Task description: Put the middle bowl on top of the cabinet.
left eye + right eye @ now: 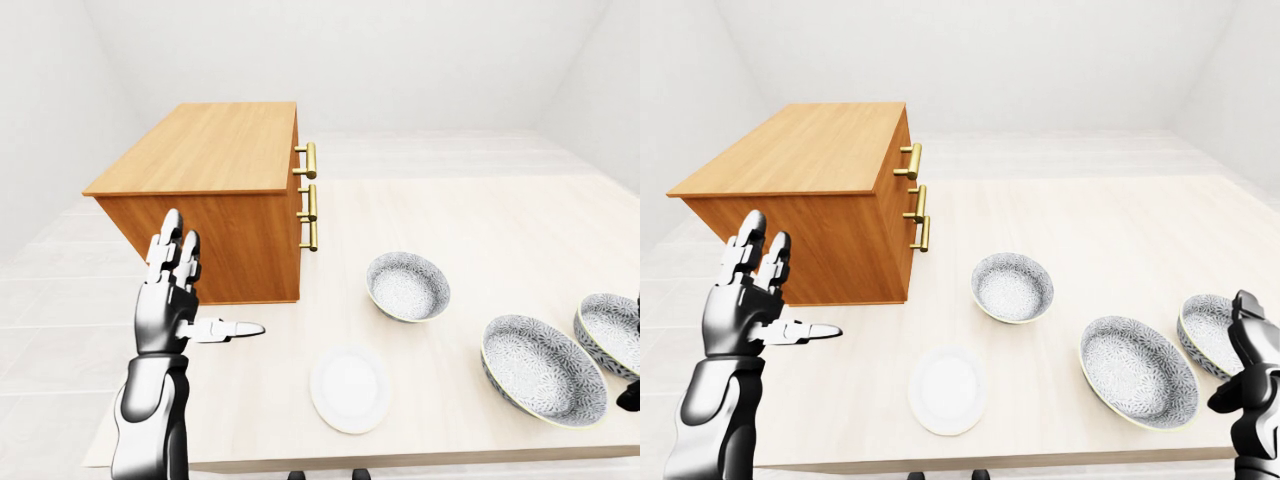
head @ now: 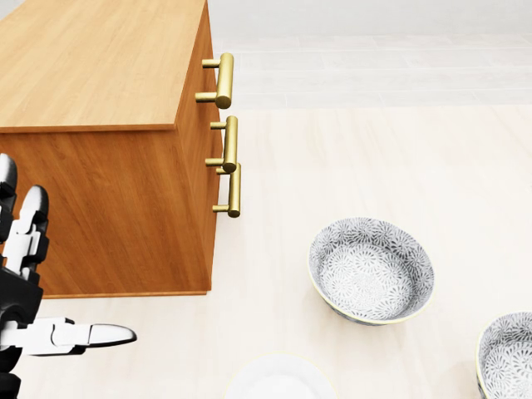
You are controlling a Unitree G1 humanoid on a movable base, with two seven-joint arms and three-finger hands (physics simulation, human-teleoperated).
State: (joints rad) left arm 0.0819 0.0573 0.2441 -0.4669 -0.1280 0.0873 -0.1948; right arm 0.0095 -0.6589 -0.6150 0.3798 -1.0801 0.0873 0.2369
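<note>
Three patterned grey-white bowls stand in a row on the pale table. The middle bowl [image 1: 545, 368], the widest, lies low at the right of the left-eye view, between a smaller bowl [image 1: 408, 285] and one at the right edge [image 1: 610, 333]. The wooden cabinet [image 1: 210, 150] with brass handles [image 1: 309, 196] stands at the upper left, its top bare. My left hand [image 1: 205, 285] is raised beside the cabinet's side, open and empty, with the thumb pointing right. My right hand [image 1: 1238, 350] stands upright at the right-eye view's bottom right, open, close to the rightmost bowl [image 1: 1210, 332] and holding nothing.
A white plate [image 1: 350, 388] lies near the table's near edge [image 1: 400, 462], below the left bowl. White walls and pale floor surround the table.
</note>
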